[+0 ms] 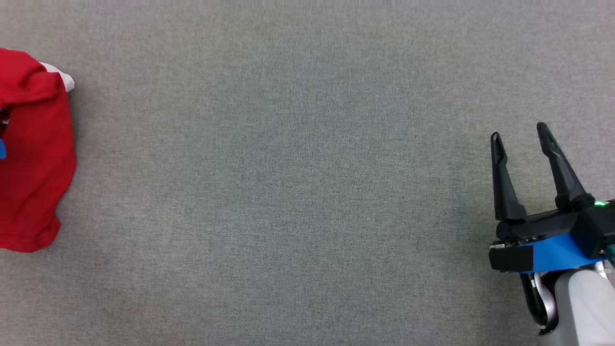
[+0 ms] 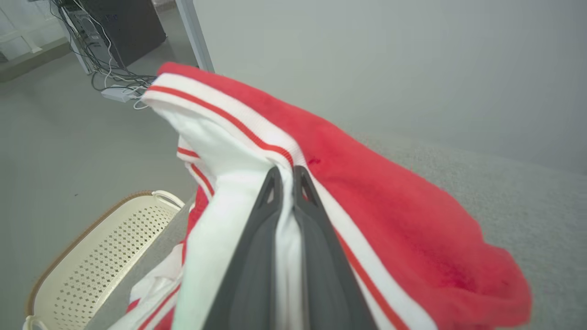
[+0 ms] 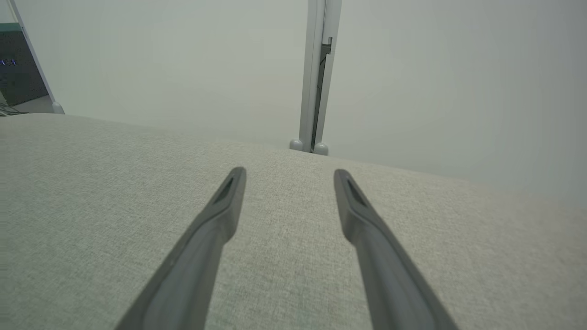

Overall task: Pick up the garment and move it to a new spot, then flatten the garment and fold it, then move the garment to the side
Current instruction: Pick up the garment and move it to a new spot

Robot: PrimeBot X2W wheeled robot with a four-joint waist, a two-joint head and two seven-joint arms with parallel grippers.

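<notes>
**Table** (image 1: 307, 202): grey fabric top, wide and bare across its middle. All places below are read off this table.

**Garment** (image 2: 390, 211): red, with white trim carrying red stripes. It is bunched at the table's left edge, part over the top and part hanging off the side. It is lifted by the trim.

**Basket** (image 2: 101, 256): cream and perforated, sitting lower than the table, off its left edge. Striped fabric trails near its rim; whether they touch I cannot tell.

**Right gripper** (image 1: 519, 131): over the table's right part, fingers spread wide, nothing between them.

**Left gripper** (image 2: 287, 170): at the table's left edge, fingers pinched nearly together on the garment's white striped trim.

**Step in hand, as I judge it:** the pick-up and carry to a new spot.

To do it well:
- Raise until the hanging part comes free of the table's edge and the basket.
- Then travel toward the table's middle, slowly, since the pinch holds only a thin fold that could slip.
- Set down on the bare middle, where both grippers can reach to flatten.
</notes>
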